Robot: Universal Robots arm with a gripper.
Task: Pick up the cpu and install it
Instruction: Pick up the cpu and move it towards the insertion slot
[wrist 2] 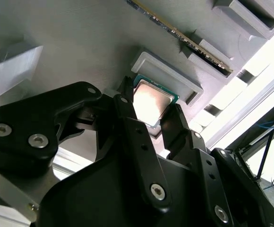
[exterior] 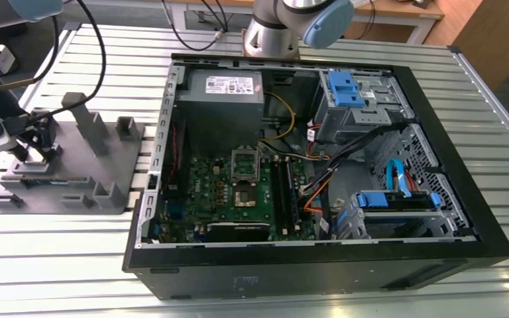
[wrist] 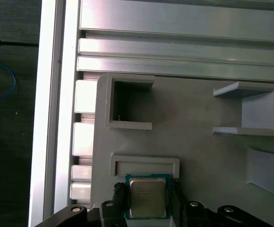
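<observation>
Pincer (wrist 2: 150, 105) straddles cpu (wrist: 148, 197) on grey block (wrist: 198, 156); clamping cannot tell. Exterior view: motherboard (exterior: 209, 191) apart.

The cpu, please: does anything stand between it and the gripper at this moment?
Nothing visible does. In the first wrist view the gripper sits right at the cpu, which lies flat in its recess on the grey holder. No cable or other part comes between them.

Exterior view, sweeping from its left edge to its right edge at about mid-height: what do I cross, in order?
Grey fixture block → computer case's left wall → green motherboard → blue drive bracket → computer case's right wall.
</observation>
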